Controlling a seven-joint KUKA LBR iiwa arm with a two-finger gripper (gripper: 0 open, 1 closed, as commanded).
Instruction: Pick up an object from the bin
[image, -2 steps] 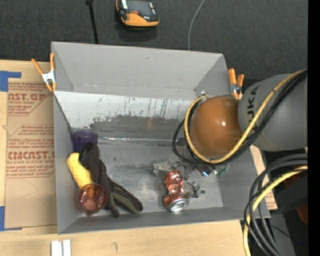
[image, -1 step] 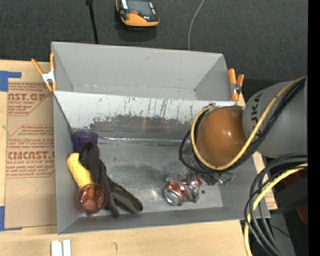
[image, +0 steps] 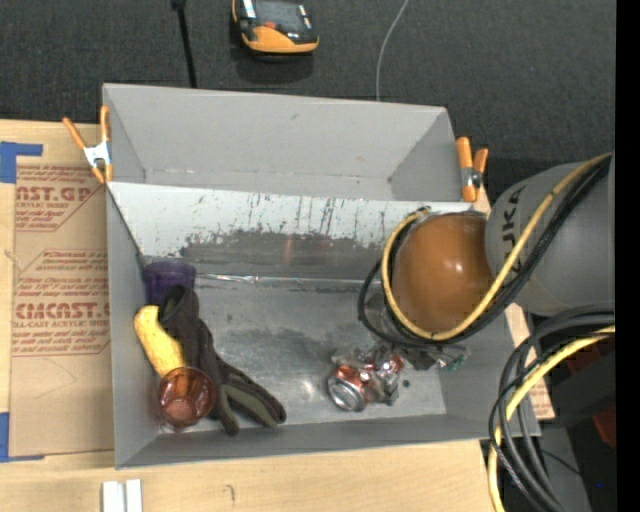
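Note:
A crushed silver and red drink can (image: 352, 386) lies near the bin's front wall, right of the middle. My gripper (image: 398, 358) comes down from under the arm's orange dome and sits at the can's right end, touching or just above it. The dome hides most of the gripper.
At the bin's left side lie a dark glove (image: 205, 352), a yellow banana-shaped thing (image: 158, 340), a purple cup (image: 168, 277) and a clear reddish cup (image: 184, 395) on its side. The arm and its cables cover the bin's right side.

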